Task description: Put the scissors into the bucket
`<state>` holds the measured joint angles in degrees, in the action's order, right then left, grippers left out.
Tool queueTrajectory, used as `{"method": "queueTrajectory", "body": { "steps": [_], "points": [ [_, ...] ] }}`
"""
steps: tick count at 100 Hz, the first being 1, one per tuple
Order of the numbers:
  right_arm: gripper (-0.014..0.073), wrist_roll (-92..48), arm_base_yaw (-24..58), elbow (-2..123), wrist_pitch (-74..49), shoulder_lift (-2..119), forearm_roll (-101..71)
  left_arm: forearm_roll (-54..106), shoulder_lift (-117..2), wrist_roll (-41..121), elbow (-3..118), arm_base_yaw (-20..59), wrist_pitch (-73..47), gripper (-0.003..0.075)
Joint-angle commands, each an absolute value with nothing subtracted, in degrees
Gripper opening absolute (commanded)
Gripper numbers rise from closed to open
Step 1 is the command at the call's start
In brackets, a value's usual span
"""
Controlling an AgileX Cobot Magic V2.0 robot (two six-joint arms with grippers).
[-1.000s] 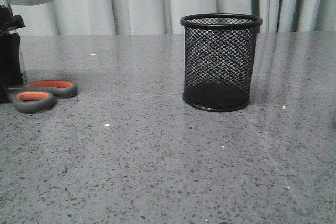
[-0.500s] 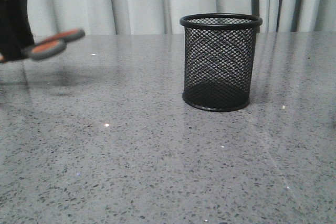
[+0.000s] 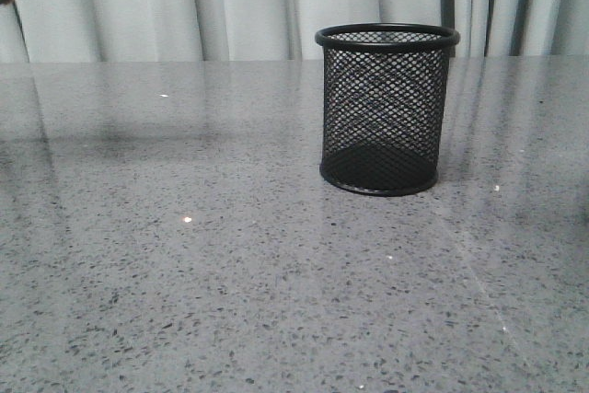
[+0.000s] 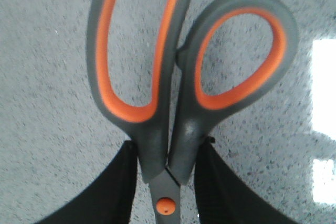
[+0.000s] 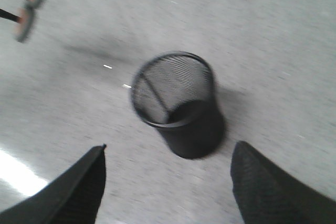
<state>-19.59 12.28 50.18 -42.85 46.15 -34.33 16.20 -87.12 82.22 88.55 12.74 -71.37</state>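
The scissors (image 4: 173, 129), dark grey with orange-lined finger loops, hung in the air above the speckled grey table (image 3: 230, 273), pinched near the pivot between the two black fingers (image 4: 123, 182) of the left gripper (image 4: 167, 182), and showed only as a blurred sliver at the upper left corner of the front view. The bucket (image 3: 386, 108), a black wire-mesh cup, stood upright and empty on the table, well apart from the scissors. The right gripper (image 5: 168, 182) hovered off to the side of the bucket, its fingers (image 5: 79, 182) spread wide and holding nothing.
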Motion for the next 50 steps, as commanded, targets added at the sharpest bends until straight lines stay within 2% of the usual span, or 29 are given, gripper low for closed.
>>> {"method": "queueTrajectory", "body": {
  "steps": [1,50],
  "points": [
    [0.0456,-24.40,12.25,52.27,-38.44,46.08,-44.18,17.56,-83.67,79.41,92.07,15.41,-72.84,0.0104],
    [0.0456,-32.69,12.25,52.35,-38.44,46.08,-64.14,10.09,-83.39,69.23,105.06,33.71,-72.45,0.0104]
  ]
}}
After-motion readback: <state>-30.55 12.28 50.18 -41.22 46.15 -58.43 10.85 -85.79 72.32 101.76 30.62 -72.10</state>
